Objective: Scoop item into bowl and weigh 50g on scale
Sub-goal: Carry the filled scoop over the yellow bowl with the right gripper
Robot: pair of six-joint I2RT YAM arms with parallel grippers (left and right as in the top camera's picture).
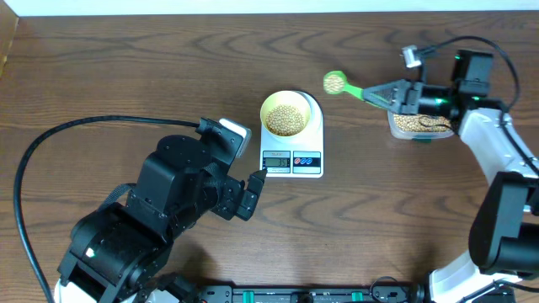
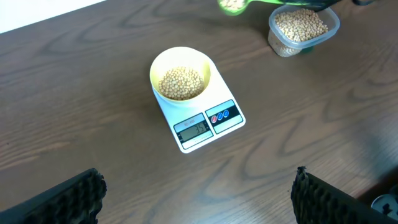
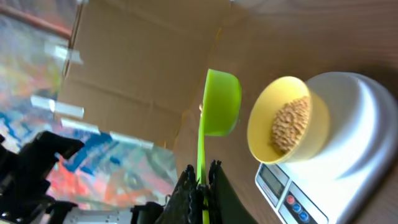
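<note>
The pale yellow bowl [image 1: 285, 115] holds tan beans [image 1: 286, 119] and stands on the white scale [image 1: 313, 135], whose display is lit. They also show in the left wrist view, bowl [image 2: 180, 79] on scale [image 2: 202, 121], and in the right wrist view, bowl [image 3: 287, 121] on scale [image 3: 354, 143]. My right gripper [image 1: 396, 95] is shut on the handle of a green scoop [image 1: 335, 82] with a few beans in it, held above the table to the right of the bowl. The scoop shows in the right wrist view [image 3: 219, 102]. My left gripper [image 1: 253, 192] is open and empty, in front of the scale.
A clear plastic tub [image 1: 414, 124] of beans stands at the right, under my right arm; it also shows in the left wrist view [image 2: 303, 28]. The table's far edge runs along the top of the overhead view.
</note>
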